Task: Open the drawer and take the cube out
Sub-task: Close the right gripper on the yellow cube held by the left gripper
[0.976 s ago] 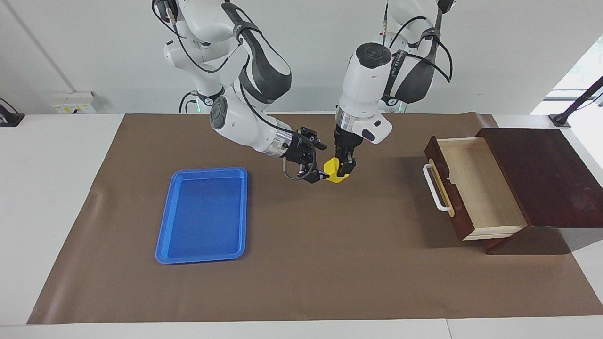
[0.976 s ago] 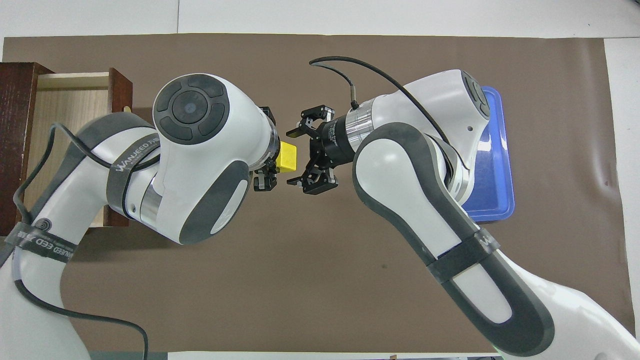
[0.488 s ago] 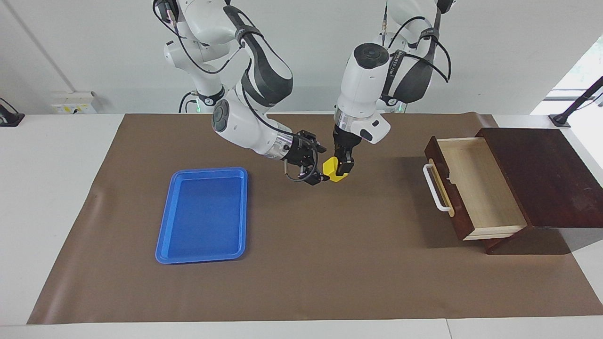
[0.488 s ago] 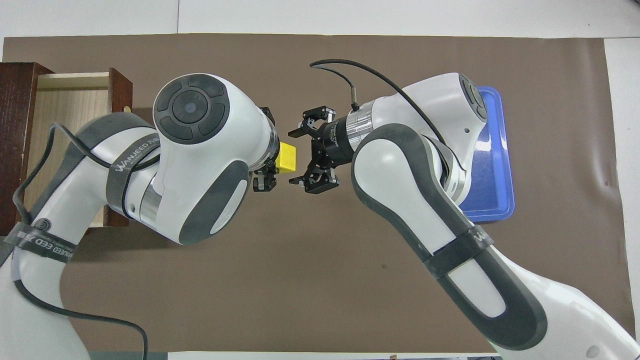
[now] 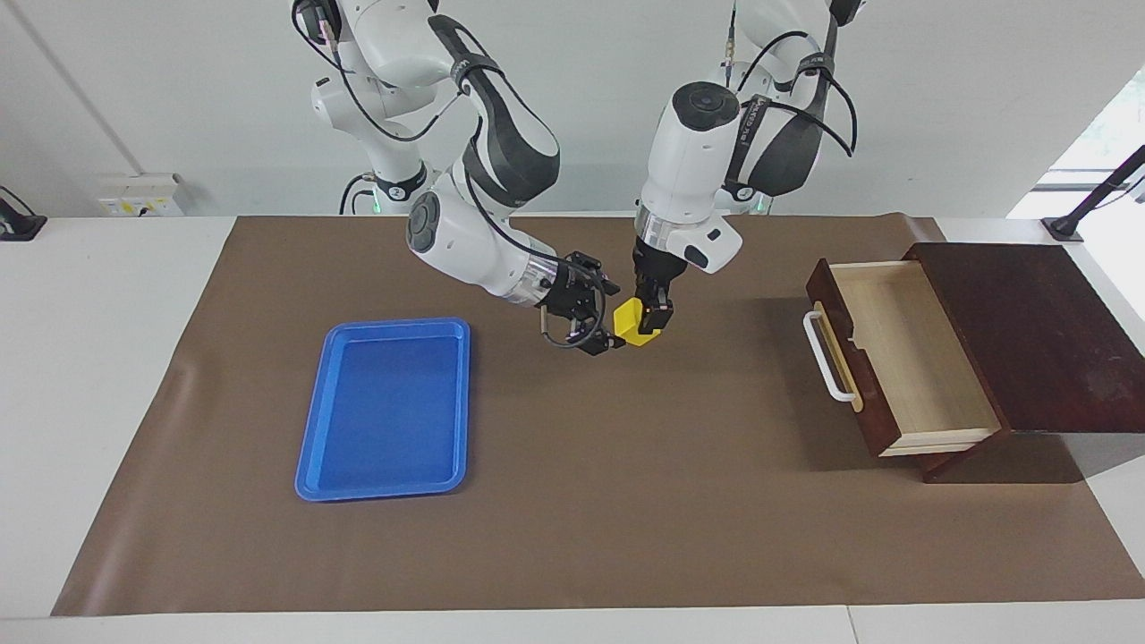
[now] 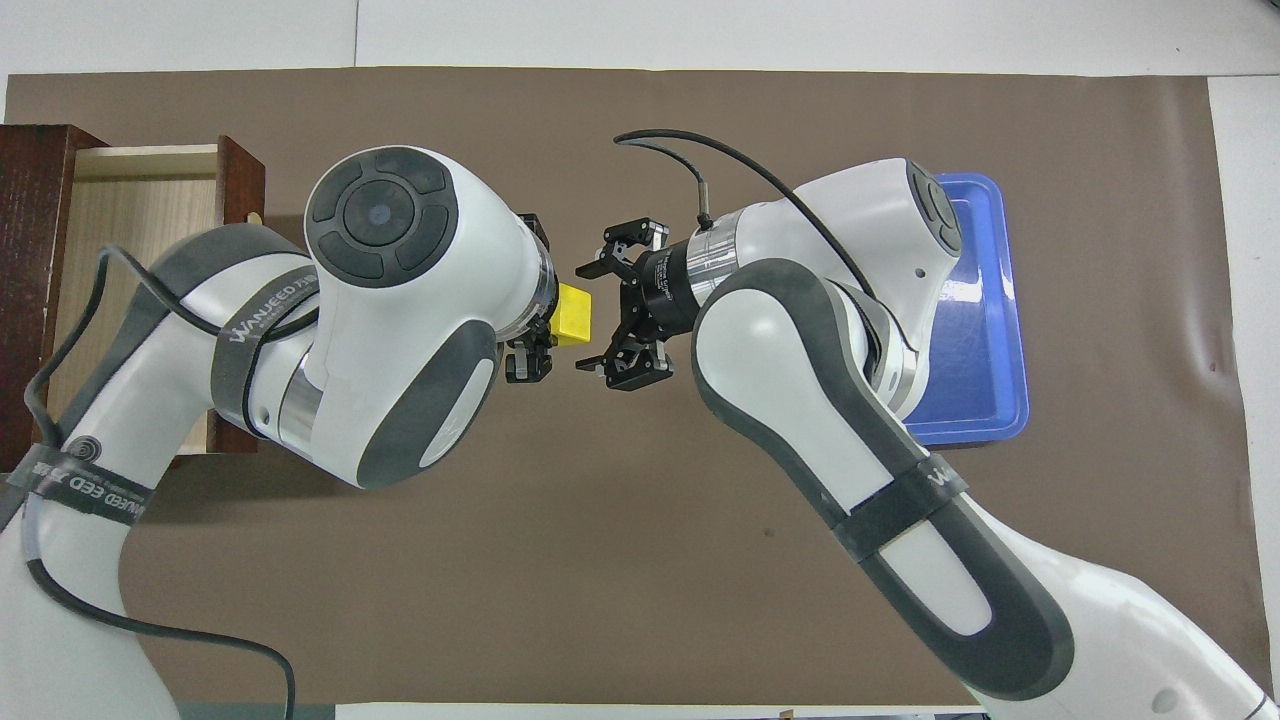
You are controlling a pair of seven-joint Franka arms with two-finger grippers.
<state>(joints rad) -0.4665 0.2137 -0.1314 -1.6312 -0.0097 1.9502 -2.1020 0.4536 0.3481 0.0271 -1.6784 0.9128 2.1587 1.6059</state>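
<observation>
**Cube held in the air between two grippers**

The left gripper [image 5: 655, 315] pinches the yellow cube [image 5: 631, 323] above the brown mat [image 5: 626, 501]. The right gripper [image 5: 601, 315] is just beside the cube, jaws spread wide. The drawer [image 5: 903, 358] stands pulled open at the left arm's end.

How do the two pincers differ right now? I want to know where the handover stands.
The left pincer is shut on the yellow cube and points straight down; the right pincer is open, holds nothing and comes in sideways, tilted. The left one grips the cube from above; the right one's fingers sit just beside it, not closed on it. Both hang in the air over the brown mat, between the blue tray and the open drawer.
</observation>
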